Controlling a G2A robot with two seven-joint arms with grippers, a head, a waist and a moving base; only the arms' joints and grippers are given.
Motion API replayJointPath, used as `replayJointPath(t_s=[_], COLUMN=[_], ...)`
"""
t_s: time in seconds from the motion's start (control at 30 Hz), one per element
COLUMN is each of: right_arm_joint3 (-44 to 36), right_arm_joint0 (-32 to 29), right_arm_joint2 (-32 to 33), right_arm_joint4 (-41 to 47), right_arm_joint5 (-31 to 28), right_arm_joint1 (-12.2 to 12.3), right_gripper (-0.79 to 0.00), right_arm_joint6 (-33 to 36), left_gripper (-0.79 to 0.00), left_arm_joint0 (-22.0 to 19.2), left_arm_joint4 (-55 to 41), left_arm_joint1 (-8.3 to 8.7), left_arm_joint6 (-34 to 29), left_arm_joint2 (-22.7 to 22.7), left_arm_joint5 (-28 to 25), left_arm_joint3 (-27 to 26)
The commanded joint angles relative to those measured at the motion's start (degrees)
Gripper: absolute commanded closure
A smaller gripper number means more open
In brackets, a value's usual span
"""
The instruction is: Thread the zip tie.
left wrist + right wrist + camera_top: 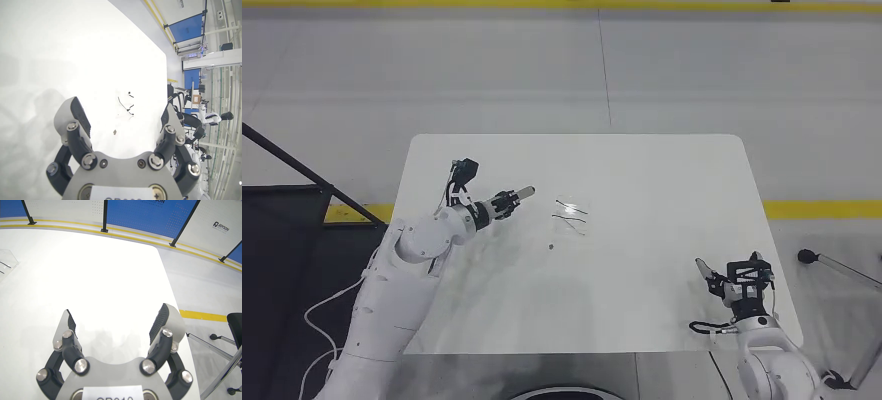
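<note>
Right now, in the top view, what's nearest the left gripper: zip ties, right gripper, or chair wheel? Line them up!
From the left gripper:
1. zip ties, just ahead of it on the table.
2. right gripper, over the front right corner.
3. chair wheel, off the table, far right.

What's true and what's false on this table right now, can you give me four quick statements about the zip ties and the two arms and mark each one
1. The thin black plastic zip ties lie loose on the white rectangular table. True.
2. The left gripper holds a zip tie in its jaws. False: its jaws stand open and empty, and the zip ties lie on the table ahead of them.
3. The right gripper has its jaws open with nothing between them. True.
4. The right gripper is nearer to the zip ties than the left gripper. False: the left gripper is close beside them, while the right gripper is off by the table's near right corner.
</note>
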Motion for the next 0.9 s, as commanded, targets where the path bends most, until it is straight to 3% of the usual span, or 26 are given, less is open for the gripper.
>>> replayJointPath(t_s=[0.0,0.23,0.43,0.53,0.63,0.87], right_arm_joint3=[0.00,0.00,0.00,0.00,0.00,0.00], right_arm_joint0=[0.00,0.00,0.00,0.00,0.00,0.00], right_arm_joint2=[0.00,0.00,0.00,0.00,0.00,0.00], right_arm_joint4=[0.00,0.00,0.00,0.00,0.00,0.00], right_arm_joint5=[0.00,0.00,0.00,0.00,0.00,0.00], right_arm_joint1=[0.00,0.00,0.00,0.00,0.00,0.00], right_gripper=[-0.785,-0.785,-0.785,-0.785,-0.785,-0.785], right_arm_joint6=[0.00,0.00,0.00,0.00,0.00,0.00], left_gripper=[-0.785,-0.785,-0.785,-0.736,-0.542,-0.474], left_arm_joint0=[0.06,-0.10,-5.45,-8.08,-10.32,-14.70], left_arm_joint4=[0.03,-0.52,-0.32,0.39,0.62,2.45], left_arm_joint1=[0.01,-0.08,-1.12,-1.69,-2.23,-3.12], left_arm_joint6=[-0.01,0.12,2.37,2.94,2.91,0.61], left_arm_joint2=[-0.05,0.45,5.25,8.01,10.35,14.54], left_arm_joint5=[-0.05,0.70,1.77,0.88,-0.44,-1.73], left_arm_joint3=[-0.05,0.69,5.47,8.07,10.32,15.10])
